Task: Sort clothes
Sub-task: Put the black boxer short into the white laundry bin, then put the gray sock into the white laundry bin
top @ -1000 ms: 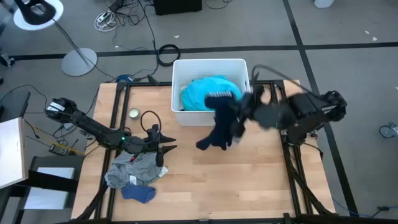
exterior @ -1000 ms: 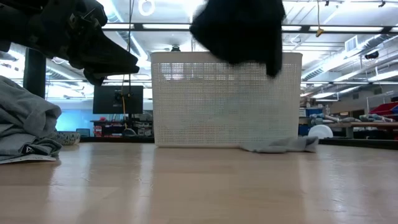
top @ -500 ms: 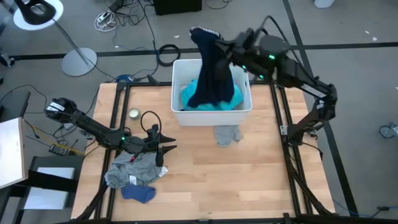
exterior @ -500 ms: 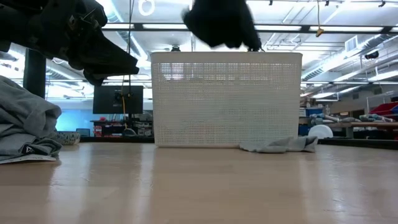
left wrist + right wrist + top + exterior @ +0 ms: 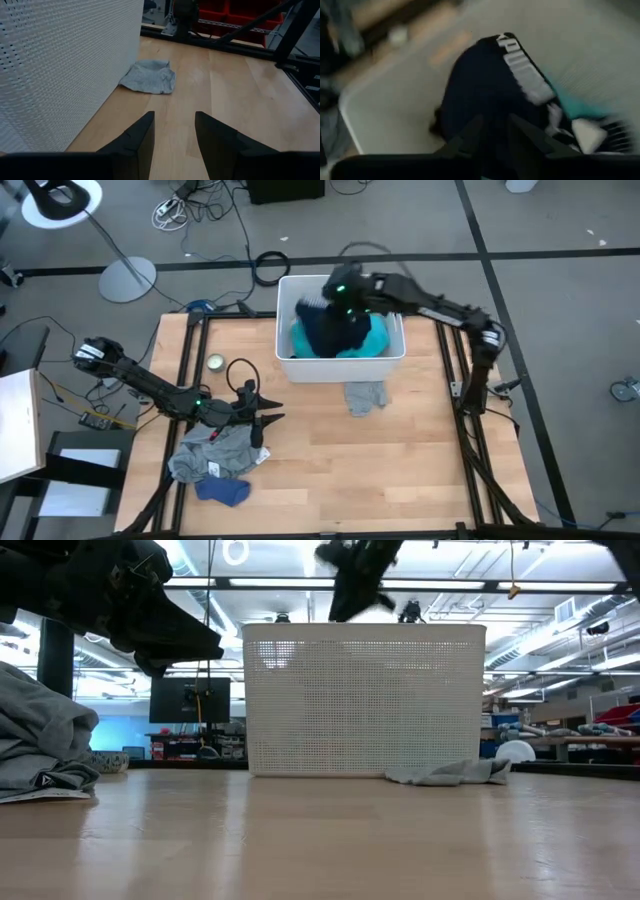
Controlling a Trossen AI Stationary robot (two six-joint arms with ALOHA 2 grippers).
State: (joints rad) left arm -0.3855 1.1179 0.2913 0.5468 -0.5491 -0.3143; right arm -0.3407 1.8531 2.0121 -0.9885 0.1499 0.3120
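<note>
R gripper (image 5: 335, 298) hangs over white bin (image 5: 385, 285); its fingers are opening to release navy garment. Navy garment (image 5: 330, 332) w/ white-lettered band lies in bin on turquoise one (image 5: 375, 335). L gripper (image 5: 268, 419) open, empty, above grey garment (image 5: 225, 450) near blue piece (image 5: 222, 492). Small grey piece (image 5: 366, 396) on table just in front of bin

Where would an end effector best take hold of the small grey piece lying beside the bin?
The small grey piece lies crumpled on the table just in front of the white bin. Probably best pinched from above at its raised folds on the side away from the bin wall, where the fingers have room.
</note>
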